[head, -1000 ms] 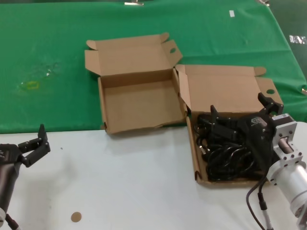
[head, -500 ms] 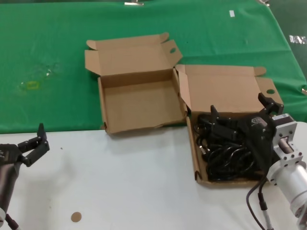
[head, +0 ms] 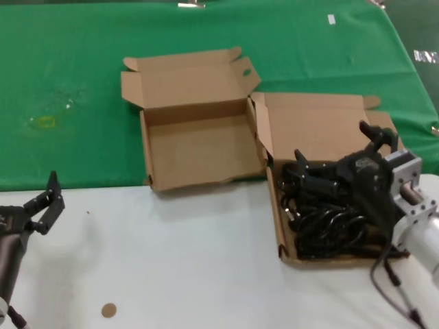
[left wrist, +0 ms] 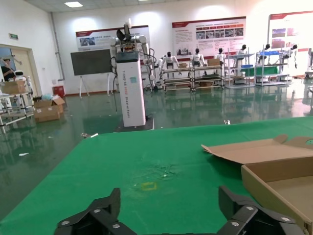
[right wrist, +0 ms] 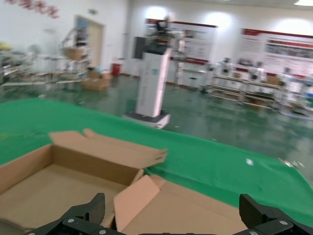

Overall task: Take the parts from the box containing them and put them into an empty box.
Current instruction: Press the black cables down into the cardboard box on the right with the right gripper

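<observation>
The parts (head: 322,223), black power cords in a tangled pile, lie in the box containing them (head: 322,123) at the right, its lid standing up behind. The empty box (head: 199,147) stands open just left of it, touching it. My right gripper (head: 332,142) is open and hovers above the cords near the lid, holding nothing. The right wrist view shows its open gripper (right wrist: 171,200) over the cardboard lid (right wrist: 195,215), with the empty box (right wrist: 58,171) beyond. My left gripper (head: 49,204) is closing and empty at the left over the white table. The left wrist view shows it (left wrist: 168,196) facing the green cloth.
A green cloth (head: 68,82) covers the back of the table and the front is white (head: 171,260). A small brown disc (head: 108,310) lies at the front left. A yellowish mark (head: 44,122) is on the cloth at the left.
My right gripper has lifted and moved a little back and left over the cords, still open. My left gripper has drifted slightly left.
</observation>
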You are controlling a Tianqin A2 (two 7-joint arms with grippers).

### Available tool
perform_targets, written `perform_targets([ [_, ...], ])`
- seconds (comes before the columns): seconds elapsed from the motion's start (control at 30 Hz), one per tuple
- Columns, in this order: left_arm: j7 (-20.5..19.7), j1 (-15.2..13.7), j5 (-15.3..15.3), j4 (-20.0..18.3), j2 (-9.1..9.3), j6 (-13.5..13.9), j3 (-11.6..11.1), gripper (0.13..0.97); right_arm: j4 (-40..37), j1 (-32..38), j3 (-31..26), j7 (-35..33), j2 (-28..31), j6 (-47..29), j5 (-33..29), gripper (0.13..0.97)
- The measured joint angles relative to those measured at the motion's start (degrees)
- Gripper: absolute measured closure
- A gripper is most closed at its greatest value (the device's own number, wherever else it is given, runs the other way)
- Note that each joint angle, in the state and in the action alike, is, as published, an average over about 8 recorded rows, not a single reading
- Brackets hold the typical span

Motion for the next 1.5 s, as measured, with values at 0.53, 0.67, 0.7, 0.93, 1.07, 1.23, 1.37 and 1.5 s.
perform_targets([
  [0.53, 0.00, 0.00, 0.00, 0.00, 0.00, 0.00, 0.00, 0.601, -5.85, 17.25, -9.00, 0.43, 18.50, -26.61, -6.81, 0.129],
  [0.67, 0.00, 0.00, 0.00, 0.00, 0.00, 0.00, 0.00, 0.710, -7.80, 22.48, -9.85, -3.48, 20.31, -34.63, -9.14, 0.129],
  [0.7, 0.00, 0.00, 0.00, 0.00, 0.00, 0.00, 0.00, 0.710, -8.25, 23.81, -10.08, -4.43, 20.70, -36.62, -9.75, 0.129],
  [0.93, 0.00, 0.00, 0.00, 0.00, 0.00, 0.00, 0.00, 0.839, -10.49, 31.54, -11.90, -10.40, 22.70, -48.56, -14.26, 0.129],
  [1.07, 0.00, 0.00, 0.00, 0.00, 0.00, 0.00, 0.00, 0.877, -11.04, 34.26, -13.02, -13.67, 23.59, -53.68, -17.11, 0.129],
  [1.23, 0.00, 0.00, 0.00, 0.00, 0.00, 0.00, 0.00, 0.924, -11.40, 36.05, -14.30, -16.91, 24.47, -59.21, -19.83, 0.129],
  [1.37, 0.00, 0.00, 0.00, 0.00, 0.00, 0.00, 0.00, 0.934, -11.79, 36.91, -15.09, -18.70, 24.75, -63.09, -21.09, 0.129],
  [1.5, 0.00, 0.00, 0.00, 0.00, 0.00, 0.00, 0.00, 0.938, -12.58, 37.81, -15.66, -19.96, 24.55, -66.22, -22.04, 0.129],
])
